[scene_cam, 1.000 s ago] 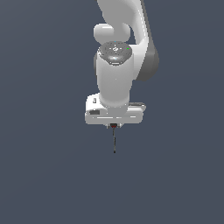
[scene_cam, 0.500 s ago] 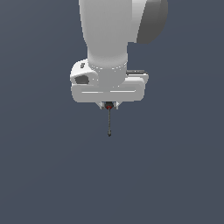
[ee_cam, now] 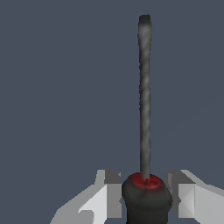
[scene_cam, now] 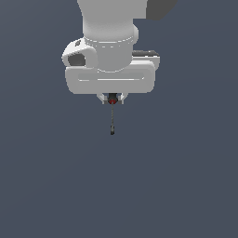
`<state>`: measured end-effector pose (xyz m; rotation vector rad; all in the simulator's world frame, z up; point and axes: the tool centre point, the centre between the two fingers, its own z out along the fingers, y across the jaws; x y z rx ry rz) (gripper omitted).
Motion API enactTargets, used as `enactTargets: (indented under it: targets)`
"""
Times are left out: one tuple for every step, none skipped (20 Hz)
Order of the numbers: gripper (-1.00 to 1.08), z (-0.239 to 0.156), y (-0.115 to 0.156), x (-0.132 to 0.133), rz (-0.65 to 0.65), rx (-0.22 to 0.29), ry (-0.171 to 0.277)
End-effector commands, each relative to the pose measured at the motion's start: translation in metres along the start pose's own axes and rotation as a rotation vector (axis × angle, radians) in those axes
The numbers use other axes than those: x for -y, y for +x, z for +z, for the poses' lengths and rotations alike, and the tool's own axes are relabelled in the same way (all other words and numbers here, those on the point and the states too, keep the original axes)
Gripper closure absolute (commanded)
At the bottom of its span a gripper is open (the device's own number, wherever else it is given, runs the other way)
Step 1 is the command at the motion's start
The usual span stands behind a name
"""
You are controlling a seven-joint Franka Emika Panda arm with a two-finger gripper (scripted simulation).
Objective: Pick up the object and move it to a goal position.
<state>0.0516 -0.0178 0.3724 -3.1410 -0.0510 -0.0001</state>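
Observation:
My gripper (scene_cam: 112, 98) is shut on the handle of the small screwdriver (scene_cam: 112, 118). Its thin dark shaft hangs straight down below the white hand in the exterior view, clear of any surface. In the wrist view the red-and-black handle (ee_cam: 146, 197) sits between the two grey fingertips (ee_cam: 107, 192), and the dark shaft (ee_cam: 145, 96) points away from the camera. My gripper (ee_cam: 146, 194) holds only the handle. Most of the handle is hidden by the hand in the exterior view.
The white arm and hand (scene_cam: 110, 56) fill the upper part of the exterior view. Only a plain dark grey-blue background shows around and below them.
The hand with the screwdriver has risen in the exterior view and looms larger, closer to the camera. The screwdriver stays held in the same way.

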Motion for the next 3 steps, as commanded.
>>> enactTargets:
  targets:
    - [1.08,-0.0044,0.0002,-0.0006,0.000,0.001,0.000]
    - [1.08,-0.0049,0.0003,-0.0007,0.000,0.001,0.000]
    - [1.08,-0.0051,0.0003,-0.0008,0.000,0.001,0.000]
